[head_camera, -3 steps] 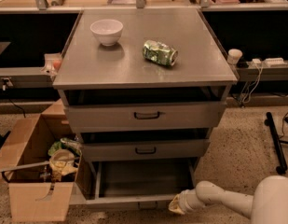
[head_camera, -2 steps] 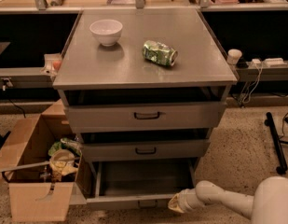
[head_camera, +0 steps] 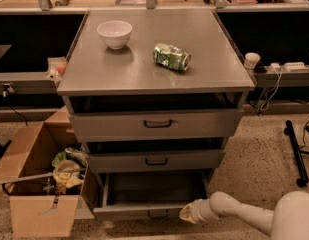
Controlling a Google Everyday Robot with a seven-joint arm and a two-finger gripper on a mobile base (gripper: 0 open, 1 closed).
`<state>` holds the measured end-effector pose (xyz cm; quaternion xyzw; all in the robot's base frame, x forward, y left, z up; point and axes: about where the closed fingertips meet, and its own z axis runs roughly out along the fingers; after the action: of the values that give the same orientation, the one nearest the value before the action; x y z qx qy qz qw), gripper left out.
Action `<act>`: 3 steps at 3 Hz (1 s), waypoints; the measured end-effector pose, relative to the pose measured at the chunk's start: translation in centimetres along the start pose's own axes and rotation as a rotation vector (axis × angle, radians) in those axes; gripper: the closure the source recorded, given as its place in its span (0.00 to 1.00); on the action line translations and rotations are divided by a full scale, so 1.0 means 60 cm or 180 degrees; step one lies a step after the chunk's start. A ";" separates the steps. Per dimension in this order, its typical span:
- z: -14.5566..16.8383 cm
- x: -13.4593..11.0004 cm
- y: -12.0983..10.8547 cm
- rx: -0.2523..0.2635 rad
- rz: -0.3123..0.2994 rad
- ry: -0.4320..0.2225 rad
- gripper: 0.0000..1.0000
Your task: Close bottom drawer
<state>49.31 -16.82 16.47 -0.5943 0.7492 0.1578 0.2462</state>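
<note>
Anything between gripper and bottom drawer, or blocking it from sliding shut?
Nothing visible. The gripper is at the front right corner of the bottom drawer; its tray looks bare, and the cardboard box stands to its left.

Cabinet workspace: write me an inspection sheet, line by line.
Surface: grey cabinet top, carrying two items.
Job's things: bottom drawer pulled well out, not yet closed.
Clutter: white bowl upright; crushed green can on its side.
Grippers: hand low at the bottom drawer's front right corner.
Cables: cords hang to the right of the cabinet.
Surroundings: open cardboard box of odds and ends on the left; speckled floor.
</note>
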 end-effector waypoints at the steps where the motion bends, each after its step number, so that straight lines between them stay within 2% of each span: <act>1: 0.001 -0.006 -0.021 0.0071 -0.0002 -0.0036 1.00; 2: 0.001 -0.006 -0.021 0.0070 -0.0002 -0.0037 0.82; 3: 0.001 -0.006 -0.021 0.0070 -0.0002 -0.0037 0.59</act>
<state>50.60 -16.78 16.67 -0.5908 0.7493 0.1528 0.2571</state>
